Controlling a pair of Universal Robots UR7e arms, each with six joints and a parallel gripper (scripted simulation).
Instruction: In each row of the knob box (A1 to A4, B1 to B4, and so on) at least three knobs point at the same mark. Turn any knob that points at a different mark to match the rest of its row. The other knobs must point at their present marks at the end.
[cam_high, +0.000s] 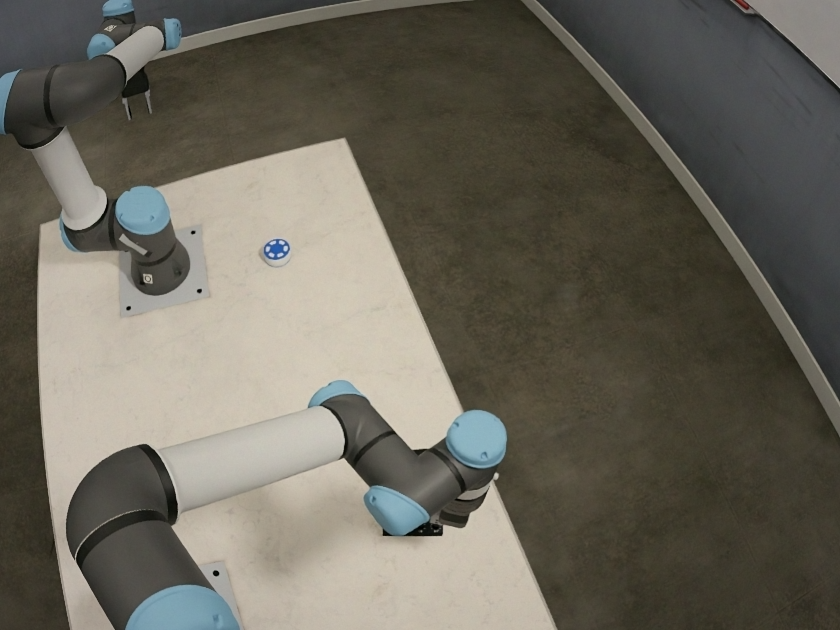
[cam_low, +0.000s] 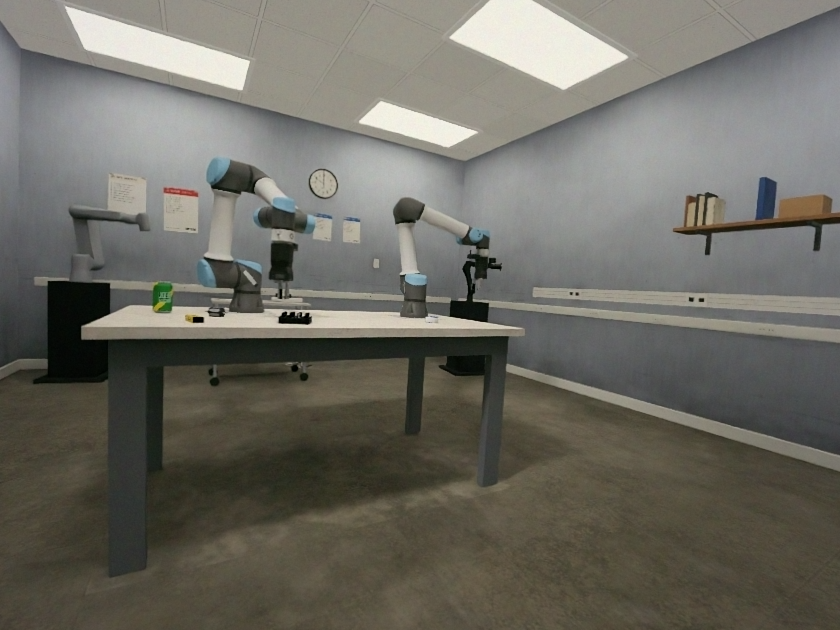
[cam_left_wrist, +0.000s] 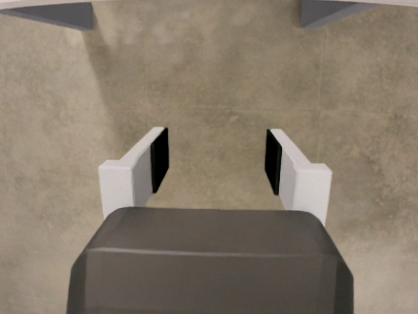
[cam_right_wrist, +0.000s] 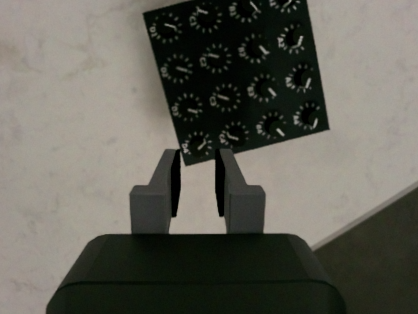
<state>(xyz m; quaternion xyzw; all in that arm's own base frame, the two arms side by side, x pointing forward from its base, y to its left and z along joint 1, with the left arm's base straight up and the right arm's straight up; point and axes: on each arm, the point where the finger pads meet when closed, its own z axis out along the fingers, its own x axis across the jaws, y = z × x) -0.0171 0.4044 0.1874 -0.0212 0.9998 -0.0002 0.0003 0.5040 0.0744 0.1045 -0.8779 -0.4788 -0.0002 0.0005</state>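
Observation:
The black knob box (cam_high: 412, 532) (cam_low: 295, 319) (cam_right_wrist: 190, 43) lies on the table. In the right wrist view, row A is at the right and row D at the left. D4's pointer (cam_right_wrist: 201, 146) slants up-right, while those of D1 (cam_right_wrist: 171, 25), D2 (cam_right_wrist: 182, 69) and D3 (cam_right_wrist: 192, 111) slant slightly down-right. Rows B and C vary in pointer angle within each row. A1 (cam_right_wrist: 286, 4) is cut off at the top edge. My right gripper (cam_right_wrist: 197, 169) (cam_low: 282, 294) is partly open and empty, above the box's edge by D4. My left gripper (cam_left_wrist: 216, 148) is wide open and empty, over the floor.
A blue-and-white round object (cam_high: 276, 250) lies near the left arm's base. A green can (cam_low: 162, 297), a yellow-black item (cam_low: 194, 318) and a dark item (cam_low: 215, 311) are on the table in the exterior view. The table edge (cam_right_wrist: 365, 215) is near the box.

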